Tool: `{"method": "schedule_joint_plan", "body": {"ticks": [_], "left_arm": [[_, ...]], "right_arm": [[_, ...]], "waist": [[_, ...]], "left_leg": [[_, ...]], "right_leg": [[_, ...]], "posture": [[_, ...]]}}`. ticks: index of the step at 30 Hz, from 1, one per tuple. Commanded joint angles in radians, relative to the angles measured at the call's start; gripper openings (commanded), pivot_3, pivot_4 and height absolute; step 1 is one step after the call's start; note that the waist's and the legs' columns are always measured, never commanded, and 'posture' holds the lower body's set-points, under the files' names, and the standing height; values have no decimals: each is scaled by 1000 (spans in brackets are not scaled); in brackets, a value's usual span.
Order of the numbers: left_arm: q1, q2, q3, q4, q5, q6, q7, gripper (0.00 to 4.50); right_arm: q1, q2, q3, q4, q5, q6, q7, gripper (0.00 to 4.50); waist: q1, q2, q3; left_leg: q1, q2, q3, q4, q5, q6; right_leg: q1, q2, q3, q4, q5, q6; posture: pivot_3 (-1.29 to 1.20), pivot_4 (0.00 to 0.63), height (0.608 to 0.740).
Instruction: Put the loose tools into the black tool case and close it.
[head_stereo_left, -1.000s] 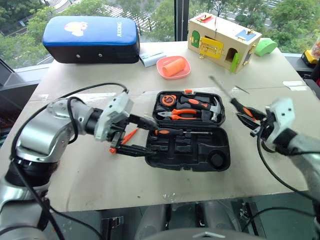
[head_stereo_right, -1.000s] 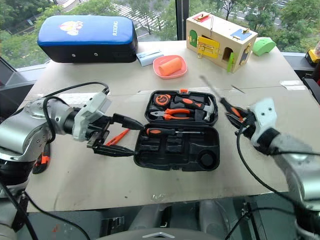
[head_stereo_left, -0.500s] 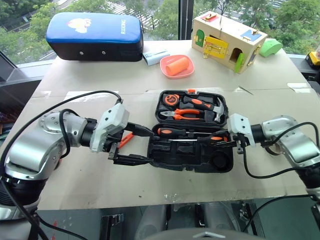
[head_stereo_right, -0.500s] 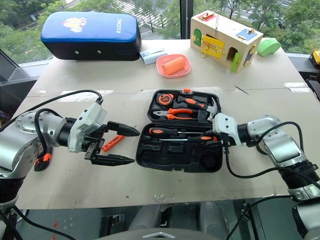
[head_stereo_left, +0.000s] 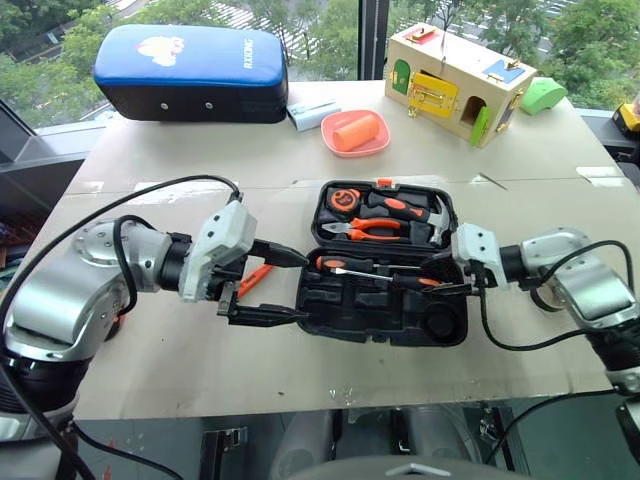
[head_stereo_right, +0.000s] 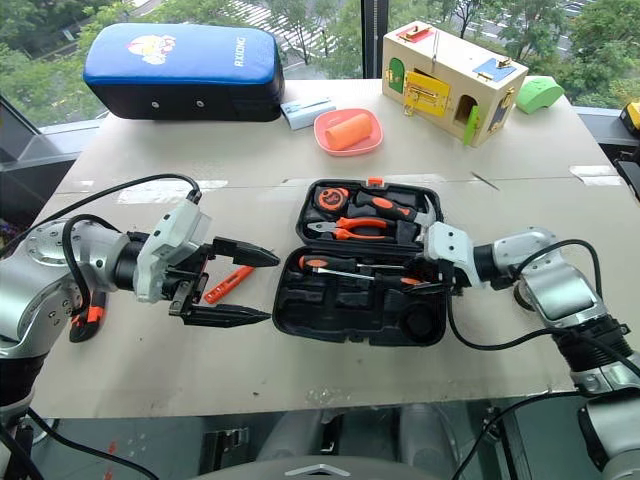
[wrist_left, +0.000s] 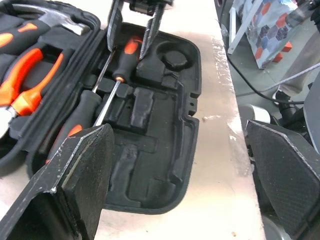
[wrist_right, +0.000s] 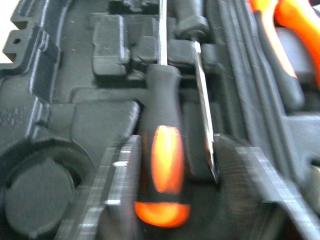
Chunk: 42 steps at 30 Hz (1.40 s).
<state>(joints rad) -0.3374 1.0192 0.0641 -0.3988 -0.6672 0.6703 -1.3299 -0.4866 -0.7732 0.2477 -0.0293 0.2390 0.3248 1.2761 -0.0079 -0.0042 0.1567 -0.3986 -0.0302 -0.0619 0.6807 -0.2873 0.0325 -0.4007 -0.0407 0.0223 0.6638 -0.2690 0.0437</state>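
Since a second ago, the right gripper (head_stereo_left: 447, 277) has swung down from mid-air beside the case, where it held a screwdriver aloft, and now reaches in over the right end of the black tool case (head_stereo_left: 385, 312). Its fingers stand on either side of the black-orange handle of that screwdriver (wrist_right: 162, 150), which lies in the front half of the case with its shaft pointing toward the left end. The right wrist view shows the fingers flanking the handle, but I cannot tell whether they grip it or have let go. A second screwdriver (head_stereo_left: 345, 264) with a black-orange handle lies just behind and parallel, handle toward the left.

The left gripper (head_stereo_left: 290, 285) has barely shifted. It hovers just off the left edge of the case with its fingers spread wide and nothing between them. Behind its fingers, the slim orange tester screwdriver (head_stereo_right: 229, 283) lies on the table (head_stereo_left: 200, 360), near the case but apart from it.

The case lies open and flat. Its back half holds a hammer (head_stereo_left: 420, 212), pliers (head_stereo_left: 375, 229) and a tape measure (head_stereo_left: 342, 199).
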Motion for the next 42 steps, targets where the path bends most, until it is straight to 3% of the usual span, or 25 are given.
{"method": "schedule_joint_plan", "body": {"ticks": [1,5,6,8,14,16,22,28,31,37,42], "left_arm": [[-14,0,-1,0,1,-18,-3,4500],[-19,-9,-13,10,9,-29,3,4500],[-20,-11,-16,12,11,-31,5,4500],[-21,-13,-19,14,13,-33,8,4500],[-19,-12,-21,16,17,-37,11,4500],[-19,-12,-21,16,16,-37,12,4500],[-19,-16,-26,21,22,-41,15,4500],[21,-8,4,21,27,-35,38,4500],[113,-13,101,-7,7,2,119,4500],[503,-103,477,-182,-42,114,285,4500],[871,-294,780,-305,-24,109,355,4500]], "right_arm": [[-13,20,-48,-93,82,88,-10,4328],[-40,81,-50,-154,126,182,-70,4498],[-42,98,-45,-159,124,194,-87,4253],[-42,122,-31,-160,110,203,-112,3572],[-17,152,26,-106,29,139,-150,752],[-5,150,58,-70,-22,81,-154,24],[26,150,144,75,-164,-65,-181,24],[33,156,84,23,-79,-49,-151,24],[9,177,-6,-56,36,-21,-147,24],[-51,124,-122,-217,276,146,-45,24],[-117,58,-143,-268,389,229,59,2223]], "waist": [[-4,0,0],[-6,0,0],[-5,0,0],[-2,0,0],[-1,0,0],[-3,0,0],[-5,-2,-2],[-4,-2,-2],[-6,-2,-2],[-11,-1,-1],[-3,-2,-1]], "left_leg": [[0,0,0,0,0,0],[0,0,1,0,0,0],[0,0,0,0,0,0],[0,0,0,0,0,0],[-1,-1,0,0,0,0],[-1,-1,0,0,0,0],[2,0,1,0,0,0],[8,0,1,0,0,0],[6,0,0,0,0,0],[-1,0,0,-4,0,0],[1,0,1,-8,0,0]], "right_leg": [[0,0,0,0,0,0],[-1,0,1,1,0,0],[-1,0,1,1,0,0],[-1,0,1,1,0,0],[-1,-1,1,1,0,0],[-1,0,1,1,0,0],[0,0,0,1,0,0],[5,1,0,1,0,0],[5,0,1,1,0,0],[-4,0,4,1,0,0],[-4,-2,4,-3,0,0]], "posture": [[0,150,735],[0,150,735],[0,150,735],[0,150,735],[0,150,735],[0,150,735],[0,150,735],[0,150,735],[0,150,735],[0,150,735],[0,150,735]]}}
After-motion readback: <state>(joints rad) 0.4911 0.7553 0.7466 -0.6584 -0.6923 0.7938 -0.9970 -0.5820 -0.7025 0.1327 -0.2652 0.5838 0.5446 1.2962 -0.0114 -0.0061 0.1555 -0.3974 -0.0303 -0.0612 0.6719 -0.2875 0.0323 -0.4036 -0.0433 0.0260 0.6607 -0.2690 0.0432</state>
